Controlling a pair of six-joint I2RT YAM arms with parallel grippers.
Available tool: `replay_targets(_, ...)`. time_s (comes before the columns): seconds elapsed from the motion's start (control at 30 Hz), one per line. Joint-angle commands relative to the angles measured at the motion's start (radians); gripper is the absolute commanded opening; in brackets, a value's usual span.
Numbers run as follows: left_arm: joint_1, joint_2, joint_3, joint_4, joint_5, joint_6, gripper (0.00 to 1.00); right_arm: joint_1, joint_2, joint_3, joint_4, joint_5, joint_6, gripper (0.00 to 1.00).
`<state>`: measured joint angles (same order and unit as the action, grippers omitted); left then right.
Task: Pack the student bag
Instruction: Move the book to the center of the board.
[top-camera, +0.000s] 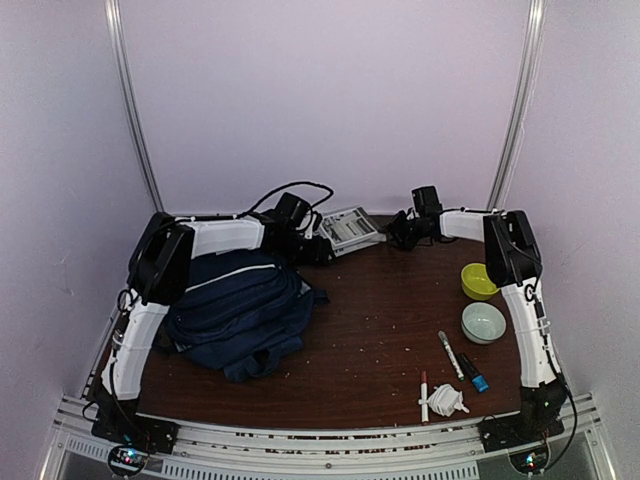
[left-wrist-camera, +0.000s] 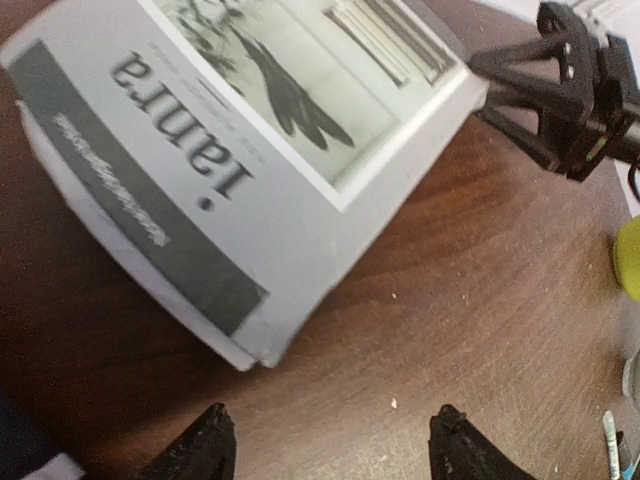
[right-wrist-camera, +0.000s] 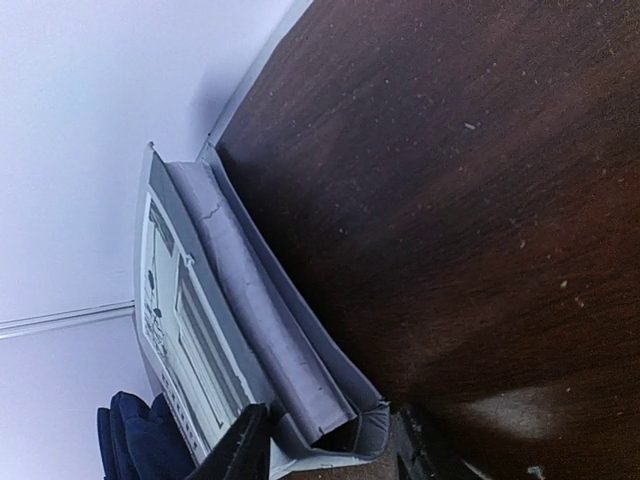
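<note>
Nearest, well to the right of the student bag and closer to the arm bases than it, a white pen lies just beside a small crumpled white bundle. A little farther on, also well right of the bag, are a white marker and a dark marker with a blue cap, the two close together. Beyond them, level with the bag and far to its right, a pale bowl stands with a green bowl just behind it. The bag itself lies slumped on the left part of the dark wooden table. It is navy with a thin white stripe across its upper side, and a dark strap trails toward the near edge. The left arm reaches over the bag's left and far sides. Past the bag's far right corner a grey book lies tilted with its printed cover up. The left gripper hangs just short of the book on the bag's side. Its jaws are spread with only bare table between them. The right gripper comes at the book from the side away from the bag. Its jaws straddle one corner of the book, and I cannot tell whether they are pressing on it.
</note>
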<state>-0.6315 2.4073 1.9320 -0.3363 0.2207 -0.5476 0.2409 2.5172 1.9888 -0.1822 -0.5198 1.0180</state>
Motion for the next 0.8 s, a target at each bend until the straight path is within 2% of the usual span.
replay_targets(0.0, 0.089, -0.053, -0.019, 0.051, -0.049, -0.080, 0.69, 0.007, -0.015, -0.032, 0.074, -0.042, 0.039, 0.43)
replay_targets(0.1, 0.104, -0.010, 0.009, 0.087, -0.026, -0.126, 0.69, 0.016, 0.001, -0.002, 0.066, -0.035, 0.047, 0.42)
replay_targets(0.23, 0.102, 0.129, 0.201, 0.002, 0.021, -0.164, 0.66, 0.018, 0.019, 0.031, 0.063, -0.032, 0.059, 0.37)
replay_targets(0.3, 0.104, 0.166, 0.225, 0.018, 0.046, -0.201, 0.63, 0.019, 0.021, 0.015, 0.096, -0.062, 0.077, 0.33)
replay_targets(0.4, 0.104, 0.155, 0.179, 0.090, 0.063, -0.233, 0.63, 0.021, 0.012, -0.034, 0.154, -0.118, 0.094, 0.31)
replay_targets(0.63, 0.103, 0.090, 0.067, 0.112, 0.039, -0.199, 0.63, 0.024, -0.103, -0.220, 0.213, -0.148, 0.042, 0.21)
replay_targets(0.77, 0.105, 0.032, -0.024, 0.146, 0.051, -0.182, 0.63, 0.033, -0.201, -0.364, 0.223, -0.169, -0.016, 0.20)
